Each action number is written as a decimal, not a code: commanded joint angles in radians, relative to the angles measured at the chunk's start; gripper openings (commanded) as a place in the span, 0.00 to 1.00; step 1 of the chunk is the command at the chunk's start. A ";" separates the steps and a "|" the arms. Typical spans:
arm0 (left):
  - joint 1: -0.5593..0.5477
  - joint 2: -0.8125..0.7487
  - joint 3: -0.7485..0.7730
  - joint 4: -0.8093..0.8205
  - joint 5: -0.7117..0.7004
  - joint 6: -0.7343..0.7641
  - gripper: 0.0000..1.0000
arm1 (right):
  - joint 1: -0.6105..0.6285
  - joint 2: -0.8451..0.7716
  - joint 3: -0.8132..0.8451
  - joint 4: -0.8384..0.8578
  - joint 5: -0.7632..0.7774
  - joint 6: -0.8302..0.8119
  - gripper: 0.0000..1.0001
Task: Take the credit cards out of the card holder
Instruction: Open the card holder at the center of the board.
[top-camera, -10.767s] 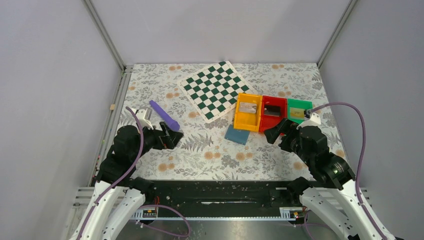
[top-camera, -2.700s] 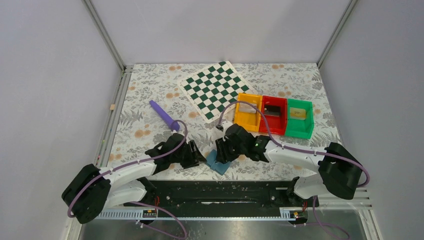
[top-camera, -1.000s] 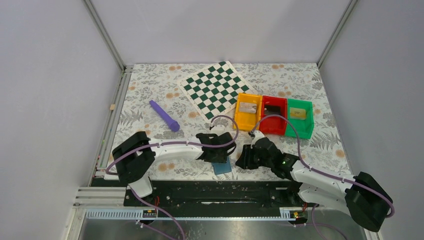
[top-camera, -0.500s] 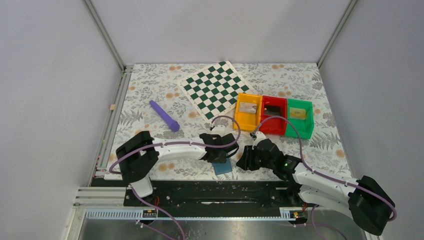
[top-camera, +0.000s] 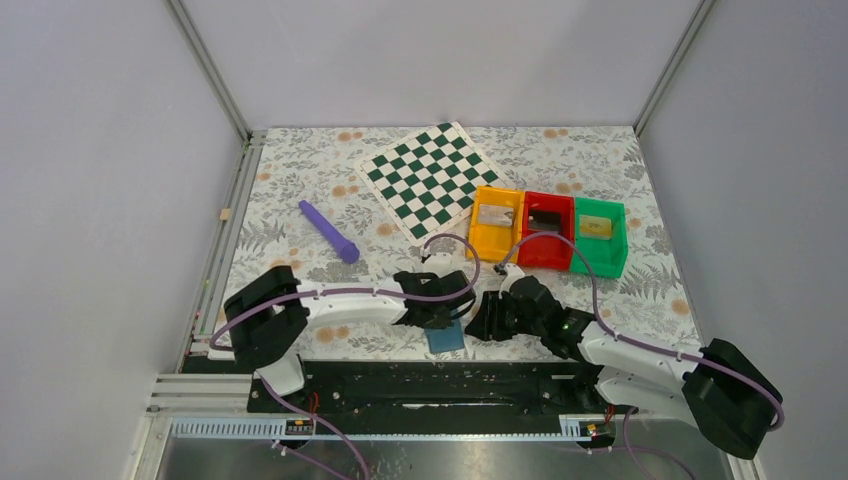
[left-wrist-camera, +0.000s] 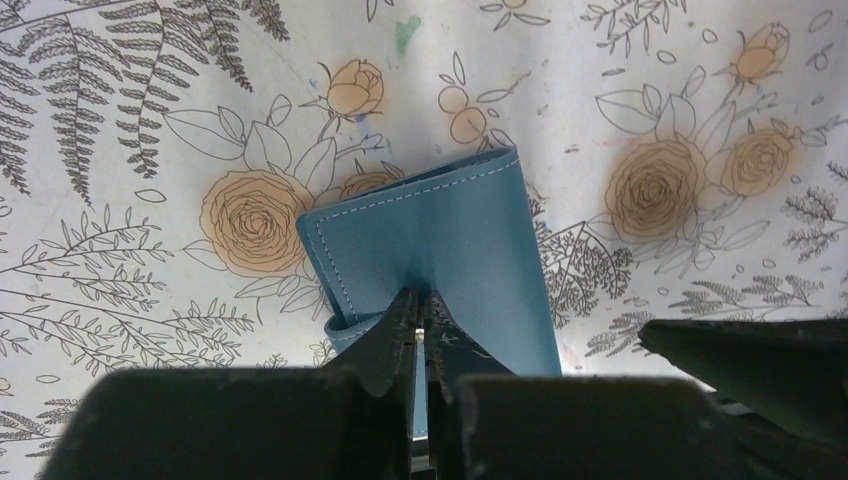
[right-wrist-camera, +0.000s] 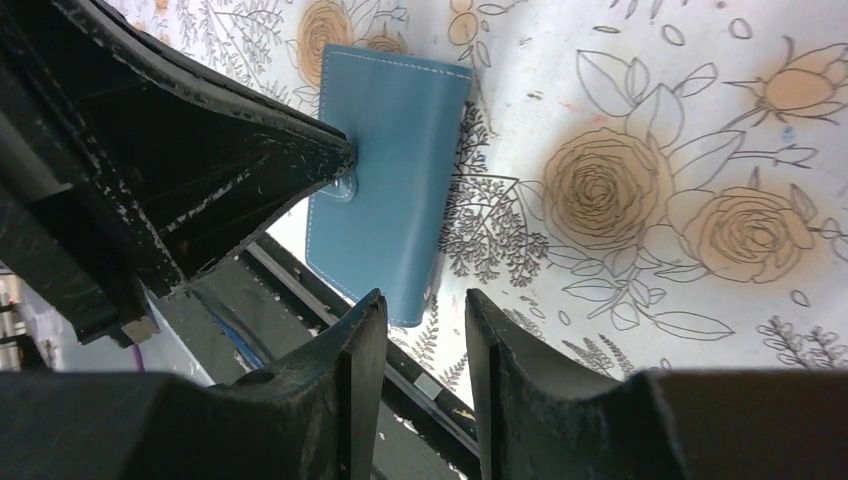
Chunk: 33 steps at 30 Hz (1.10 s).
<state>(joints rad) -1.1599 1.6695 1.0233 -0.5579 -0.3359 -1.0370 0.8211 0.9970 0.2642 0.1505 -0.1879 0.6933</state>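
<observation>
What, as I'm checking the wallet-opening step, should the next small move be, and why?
Probably lift the left tool slightly to peel the cover back: it is shut on one edge of the wallet, which lies closed on the table, and the right tool hovers open beside it.

The top external camera is looking down from high above and behind the arm bases, taking in the whole flower-printed surface (top-camera: 290, 170) from far off. The left wrist camera is hanging close over the flat blue stitched folding wallet (left-wrist-camera: 440, 250), facing down and forward past its own black left pincer (left-wrist-camera: 421, 297) at the bottom of its view. The right wrist camera is looking down past the black right pincer (right-wrist-camera: 425, 305) just as closely from the wallet's other side, so all three views are sharing the wallet and the printed roses around it.
</observation>
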 joint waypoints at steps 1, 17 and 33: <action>-0.001 -0.094 -0.042 0.081 0.055 0.034 0.00 | -0.008 0.021 0.007 0.091 -0.050 0.038 0.42; 0.017 -0.232 -0.115 0.097 0.062 0.072 0.01 | -0.008 0.149 -0.020 0.238 -0.104 0.115 0.44; -0.035 -0.018 0.005 -0.089 0.016 0.000 0.49 | -0.008 0.073 -0.072 0.207 -0.050 0.120 0.43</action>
<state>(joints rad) -1.1915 1.6299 0.9985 -0.5961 -0.2764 -1.0183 0.8204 1.0935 0.2054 0.3454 -0.2546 0.8097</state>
